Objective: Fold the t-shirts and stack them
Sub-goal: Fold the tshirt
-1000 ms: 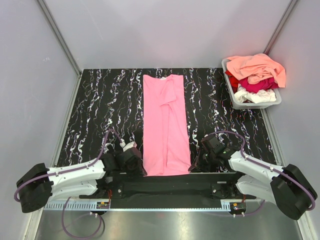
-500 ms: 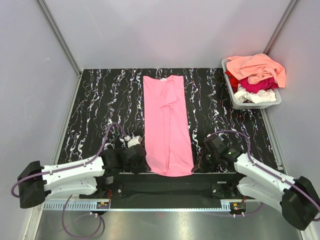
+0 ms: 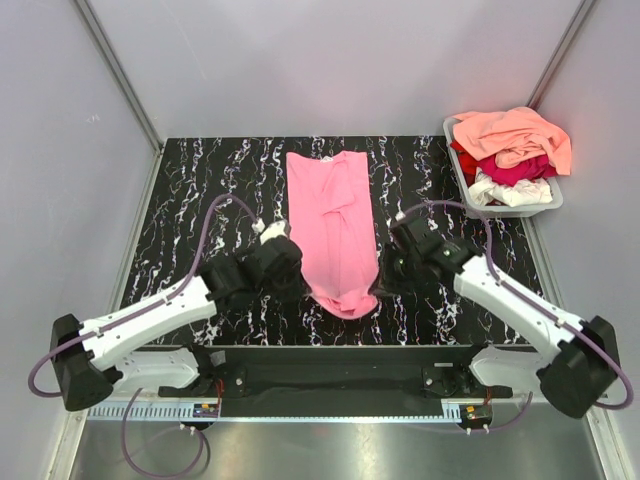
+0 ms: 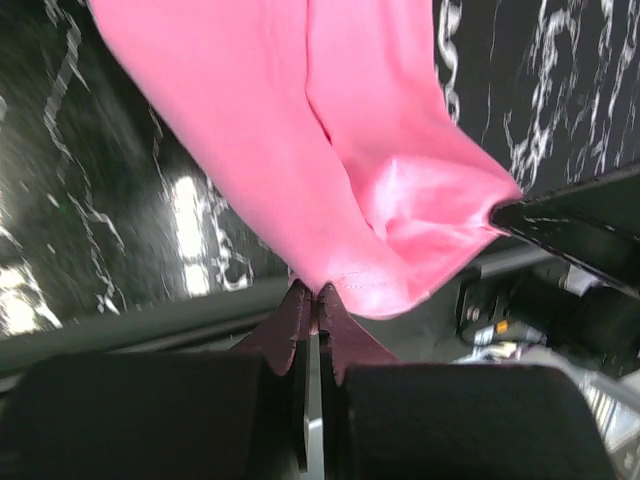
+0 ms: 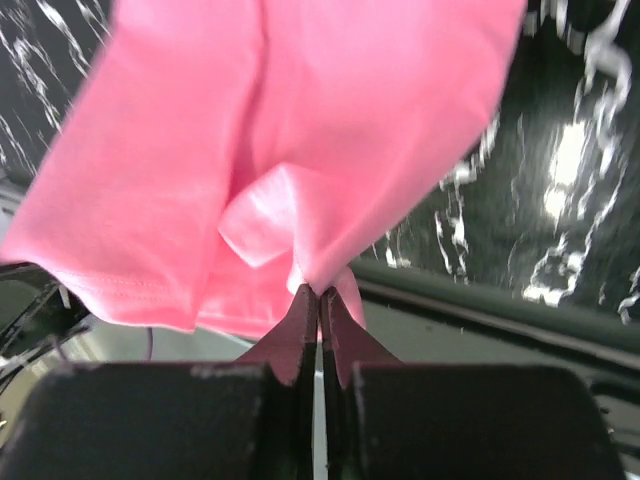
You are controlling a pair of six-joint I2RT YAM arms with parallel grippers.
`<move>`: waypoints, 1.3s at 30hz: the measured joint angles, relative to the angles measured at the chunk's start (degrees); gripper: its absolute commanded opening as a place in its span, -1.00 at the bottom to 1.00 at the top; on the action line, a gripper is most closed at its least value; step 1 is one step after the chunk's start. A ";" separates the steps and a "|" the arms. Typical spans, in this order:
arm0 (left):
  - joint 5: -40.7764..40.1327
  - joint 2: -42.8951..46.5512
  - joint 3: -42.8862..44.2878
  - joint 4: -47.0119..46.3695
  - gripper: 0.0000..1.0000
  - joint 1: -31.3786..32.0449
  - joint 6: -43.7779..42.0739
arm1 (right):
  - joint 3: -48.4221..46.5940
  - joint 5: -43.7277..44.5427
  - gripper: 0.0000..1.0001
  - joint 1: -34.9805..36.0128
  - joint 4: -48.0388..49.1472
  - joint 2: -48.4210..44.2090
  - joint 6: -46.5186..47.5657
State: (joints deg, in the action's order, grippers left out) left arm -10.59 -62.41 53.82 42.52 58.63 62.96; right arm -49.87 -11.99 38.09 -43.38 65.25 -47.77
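The pink t-shirt lies as a long narrow strip down the middle of the black marbled table. Its near hem is lifted off the table and sags between my two grippers. My left gripper is shut on the hem's left corner; in the left wrist view the pink cloth hangs from its jaws. My right gripper is shut on the right corner, and the right wrist view shows the pink cloth pinched there. The peach-orange, crimson and white t-shirts are piled in the tub.
A grey plastic tub stands at the table's far right corner. The black base rail runs along the near edge. Grey walls close in the table on three sides.
Both grippers have risen and moved away from the near edge, carrying the pink t-shirt's near hem up and toward the far end. The shirt's footprint on the table is now shorter.
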 measured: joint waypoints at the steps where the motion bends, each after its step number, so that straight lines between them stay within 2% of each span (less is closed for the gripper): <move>1: 0.00 -1.14 1.55 0.50 -0.95 -1.49 -1.29 | -2.89 0.94 -1.00 -0.24 -0.35 2.08 1.42; 6: 0.70 -6.32 6.88 1.49 -0.96 -8.07 -7.67 | -14.56 3.89 -1.00 -4.76 -1.92 10.01 7.98; 11: 2.58 -11.10 11.21 2.05 -0.97 -14.69 -13.35 | -23.17 4.85 -1.00 -10.16 -3.04 17.27 13.20; 17: 4.26 -18.34 18.69 2.45 -1.00 -20.92 -19.89 | -31.28 5.01 -1.00 -12.87 -3.91 26.56 16.98; 39: 12.74 -38.62 32.41 1.97 -1.00 -32.83 -29.40 | -50.05 2.71 -1.00 -17.44 -5.64 49.24 22.08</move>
State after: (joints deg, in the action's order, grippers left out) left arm 2.15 -101.03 86.24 44.49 25.80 33.56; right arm -99.92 -9.28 20.64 -49.01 114.50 -25.69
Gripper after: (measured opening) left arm 0.025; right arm 0.018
